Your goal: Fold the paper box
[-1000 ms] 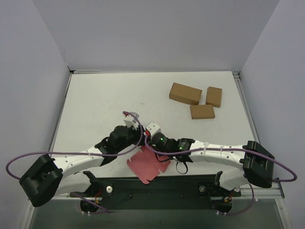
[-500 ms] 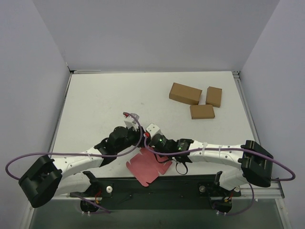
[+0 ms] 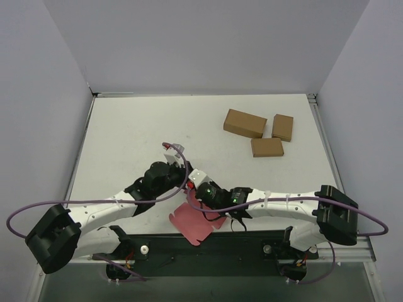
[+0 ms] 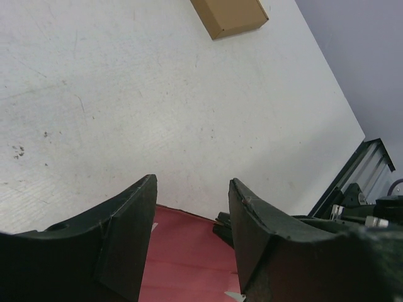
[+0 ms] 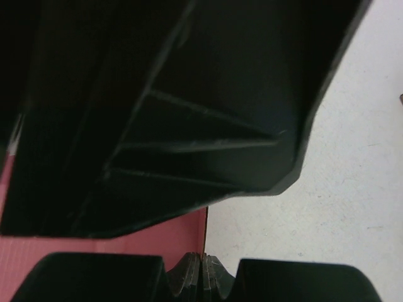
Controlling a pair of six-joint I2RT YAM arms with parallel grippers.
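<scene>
The paper box is a flat pink-red card sheet [image 3: 192,224] at the table's near edge, between the two arms. My right gripper [image 3: 196,197] is shut on the sheet's far edge; in the right wrist view the ridged pads [image 5: 203,264] pinch the thin upright edge of the sheet [image 5: 157,240]. My left gripper [image 3: 182,184] hangs just behind it, open and empty. In the left wrist view its gripper [image 4: 192,189] straddles the sheet [image 4: 189,258] from above, with the right gripper's tips [image 4: 225,228] beside it.
Three brown cardboard boxes [image 3: 244,123] [image 3: 283,127] [image 3: 267,147] lie at the far right of the white table [image 3: 126,138]; one shows in the left wrist view [image 4: 230,16]. The left arm's dark body [image 5: 164,107] fills most of the right wrist view.
My right gripper has turned a little with the sheet's edge. The sheet is in about the same place. My left gripper has opened slightly and risen a little.
</scene>
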